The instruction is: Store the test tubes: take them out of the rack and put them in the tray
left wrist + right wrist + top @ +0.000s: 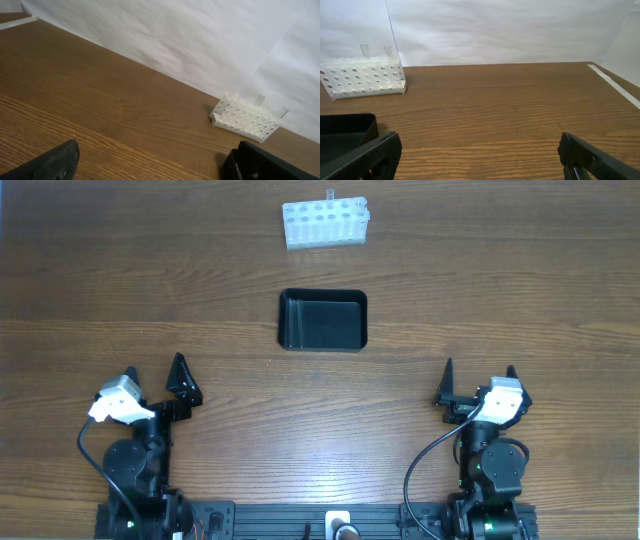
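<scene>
One wooden table (500, 300) carries all items. Black tray (323, 325) lies at centre, with a clear tube lying along its left side. White rack (325, 224) stands beyond the tray, apart from it, near the far edge. Left gripper (155, 167) and right gripper (480, 155) sit raised near their bases, both with jaws spread wide and holding nothing, well apart from the rack. Test tubes (364, 50) rise at one end of the rack; two appear to be present, though clear glass makes the count uncertain. Recommendation: approach from above, close on the exposed tube top, and draw straight up so the light rack is not dragged or tipped.
</scene>
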You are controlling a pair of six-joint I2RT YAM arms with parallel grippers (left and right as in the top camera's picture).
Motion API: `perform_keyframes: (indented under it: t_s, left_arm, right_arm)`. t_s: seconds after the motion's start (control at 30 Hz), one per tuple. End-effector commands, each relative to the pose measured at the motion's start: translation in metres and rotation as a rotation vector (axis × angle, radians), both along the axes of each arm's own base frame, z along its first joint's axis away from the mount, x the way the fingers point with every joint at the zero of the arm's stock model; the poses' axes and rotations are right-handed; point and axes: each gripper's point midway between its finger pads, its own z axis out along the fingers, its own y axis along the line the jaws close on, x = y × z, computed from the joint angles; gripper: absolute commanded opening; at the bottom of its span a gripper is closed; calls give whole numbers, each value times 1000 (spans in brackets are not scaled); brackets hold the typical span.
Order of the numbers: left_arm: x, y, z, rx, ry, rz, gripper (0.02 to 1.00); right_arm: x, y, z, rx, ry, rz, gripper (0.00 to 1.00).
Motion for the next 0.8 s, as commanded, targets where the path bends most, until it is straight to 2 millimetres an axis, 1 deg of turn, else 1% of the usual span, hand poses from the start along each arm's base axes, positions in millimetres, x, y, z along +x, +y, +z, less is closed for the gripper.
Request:
perform_keyframes:
  t_s: [0.03,0.3,0.43,0.53,0.63,0.7,0.73,0.8]
  left_arm:
    - [1,1,-6,63,27,-4,1000]
    - [2,-3,-14,227,76,-41,1000]
    - [3,-7,-15,302,83,-77,998]
    - [3,-8,-15,320,84,-85,998]
    - [3,-8,-15,320,84,-85,1000]
    - [3,-8,-15,320,84,-85,1000]
    - [3,-8,-15,320,84,-85,998]
    - [3,-8,-15,320,84,-84,1000]
  right_arm:
    - [0,0,-2,-1,4,-2,991]
    - [0,-2,-1,-2,0,-12,991]
    - [1,5,-2,1,2,29,993]
    - [1,7,2,16,-17,36,993]
    - [1,8,9,23,-45,43,993]
    - [2,11,19,44,-84,63,991]
    - [2,15,31,44,-119,86,993]
    - [1,17,46,44,-147,98,993]
